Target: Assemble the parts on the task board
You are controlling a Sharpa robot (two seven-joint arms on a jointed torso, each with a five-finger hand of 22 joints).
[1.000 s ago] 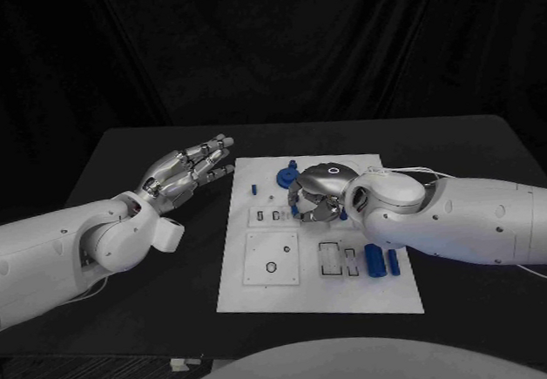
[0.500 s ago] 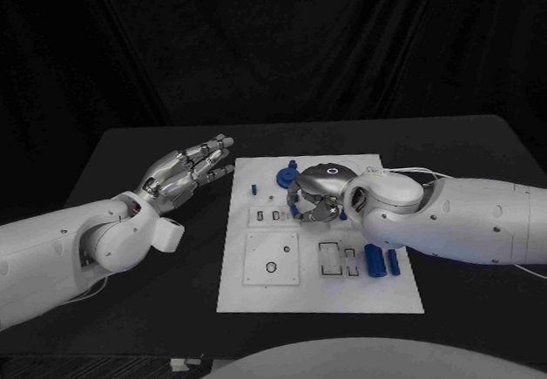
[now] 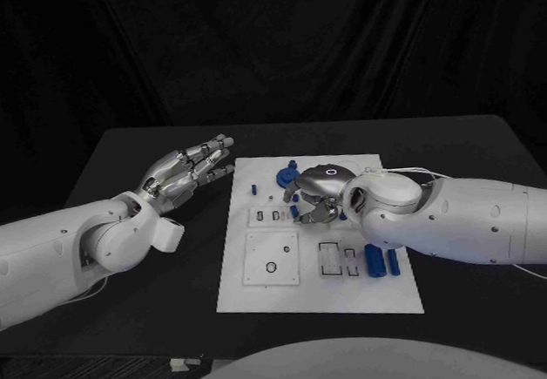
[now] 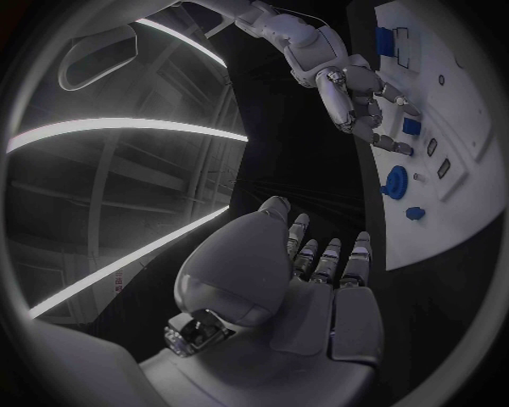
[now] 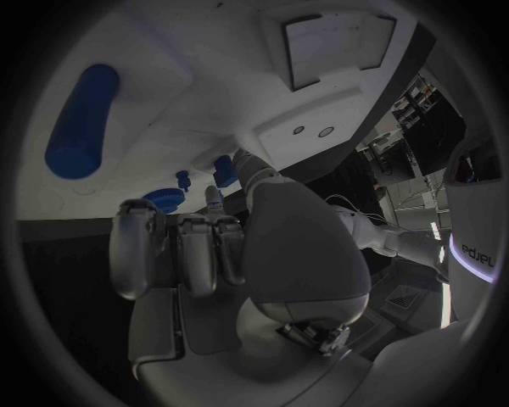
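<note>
Your white task board (image 3: 294,297) carries blue parts (image 3: 381,260) at 4 o'clock. Right hand (image 3: 316,193) covers its centre, grip unclear. Left hand (image 3: 187,171) at 10 o'clock, spread, empty.

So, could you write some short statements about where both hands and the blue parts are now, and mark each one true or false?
1. The left hand is above the black table, beside the task board. True.
2. The left hand holds a blue part. False: it holds nothing, and its fingers are spread.
3. The right hand is over the task board. True.
4. The long blue parts lie on the table, off the board. False: they lie on the board, near its right edge.
5. The left hand touches the right hand. False: they are apart.
</note>
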